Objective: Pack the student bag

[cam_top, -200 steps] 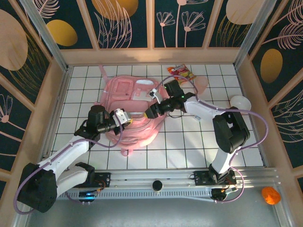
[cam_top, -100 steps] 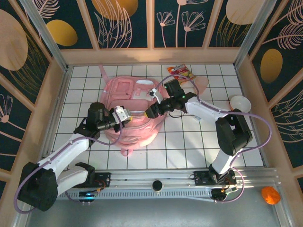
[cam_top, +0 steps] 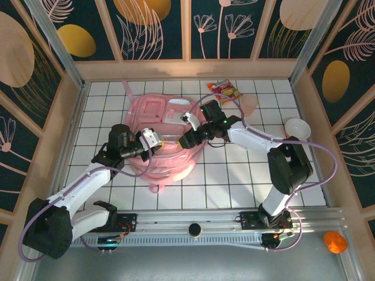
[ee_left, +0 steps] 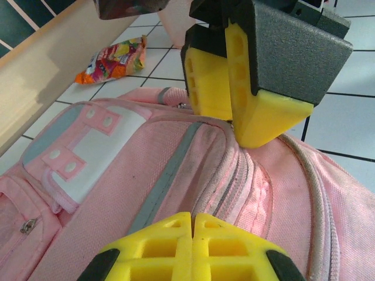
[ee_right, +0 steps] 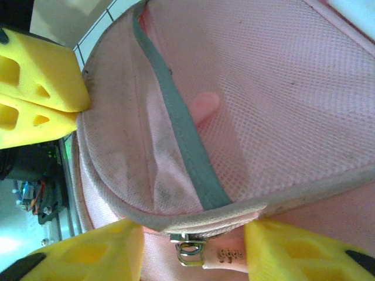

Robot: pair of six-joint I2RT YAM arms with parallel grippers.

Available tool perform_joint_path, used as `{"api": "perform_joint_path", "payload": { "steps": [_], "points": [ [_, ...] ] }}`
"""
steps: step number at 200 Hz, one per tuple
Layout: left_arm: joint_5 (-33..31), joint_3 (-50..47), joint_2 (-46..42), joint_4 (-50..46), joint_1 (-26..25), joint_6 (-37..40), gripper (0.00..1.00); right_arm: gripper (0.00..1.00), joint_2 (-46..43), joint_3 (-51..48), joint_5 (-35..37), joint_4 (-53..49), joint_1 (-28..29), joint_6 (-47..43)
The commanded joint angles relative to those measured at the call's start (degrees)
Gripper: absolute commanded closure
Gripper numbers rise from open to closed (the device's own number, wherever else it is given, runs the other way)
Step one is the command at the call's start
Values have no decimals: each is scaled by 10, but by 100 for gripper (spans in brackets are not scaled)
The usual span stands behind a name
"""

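Left gripper [ee_left: 192, 219] with its yellow fingers pressed together, nothing visible between them, the tips at the curved top edge of the student bag [cam_top: 169, 165]. Facing it and near, on the other side of this edge, the right gripper [ee_right: 193, 249] with fingers spread. In the gap between these fingers, a metal zipper pull [ee_right: 188, 256] with a pink tab; contact between finger and tab not possible to judge. Just ahead of the right gripper, a grey trim strip [ee_right: 181, 146] across pink mesh fabric.

Student bag flat on the white tiled table [cam_top: 234, 170], directly below both grippers. Ahead and to the left of the left gripper, the front pocket [ee_left: 82, 146] with white and pink panels. Further ahead on the same side, a colourful snack packet [ee_left: 111, 58] on the tiles, apart from the bag. Well away to the right of the right gripper, a white bowl [cam_top: 297, 127].
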Motion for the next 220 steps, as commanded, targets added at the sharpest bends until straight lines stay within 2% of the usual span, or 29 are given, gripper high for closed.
{"api": "perform_joint_path", "payload": {
  "steps": [1,34,52,66,76,89,109,167,220],
  "points": [
    [26,36,-6,74,3,1,100,61,-14,4,31,-20,9,-6],
    [26,37,-3,78,3,1,100,77,-26,1,-2,-11,6,13],
    [26,37,-1,80,3,1,100,79,-28,-2,-30,-1,4,31],
    [26,38,-1,80,3,1,100,79,-30,-8,-48,11,4,48],
    [27,38,-1,83,3,-1,100,75,-32,-16,-49,21,7,58],
    [32,37,-1,86,3,-5,100,66,-36,-28,-30,29,10,63],
    [39,33,-1,99,3,-16,100,63,-38,-50,-6,51,10,68],
    [15,33,5,98,3,-31,100,96,-75,-74,-5,96,9,108],
    [-3,38,14,92,-1,-39,100,99,-68,-47,-25,81,55,183]
  ]
}}
